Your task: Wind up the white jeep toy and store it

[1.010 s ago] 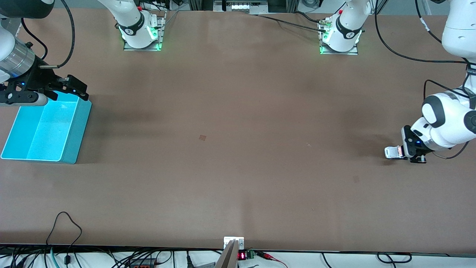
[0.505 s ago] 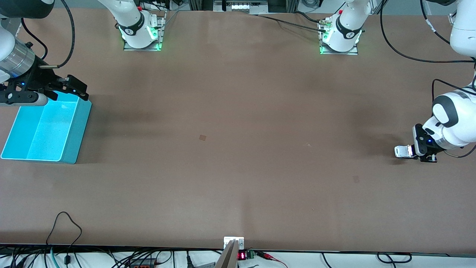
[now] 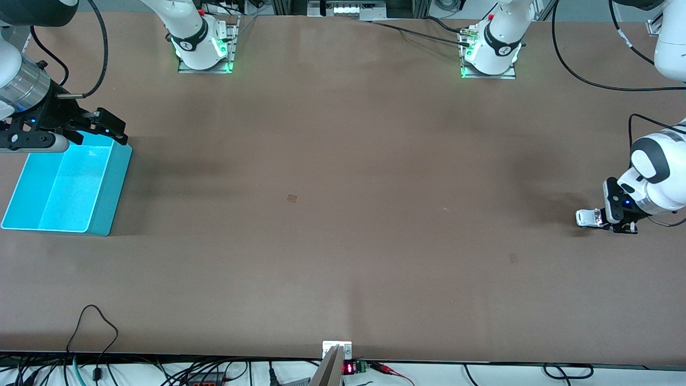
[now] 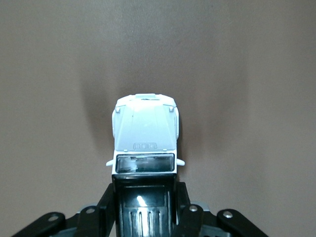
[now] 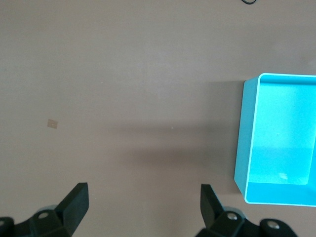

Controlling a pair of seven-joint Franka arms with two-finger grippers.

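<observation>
Left gripper [image 3: 604,219]: is being kept low at the left arm's end of the brown table [image 3: 343,214], clenched on the toy's black rear.
Small white plastic jeep toy with black roof [image 4: 145,143]: is being held, hood pointing outward.
Right gripper [image 5: 143,202]: is being held spread wide, grasping nothing, high above the table beside the open turquoise plastic bin [image 3: 64,185].

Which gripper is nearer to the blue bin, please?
Right. The right gripper hangs open high over the table beside the blue bin; the left gripper, at the table's left-arm end, holds the white jeep toy.
</observation>
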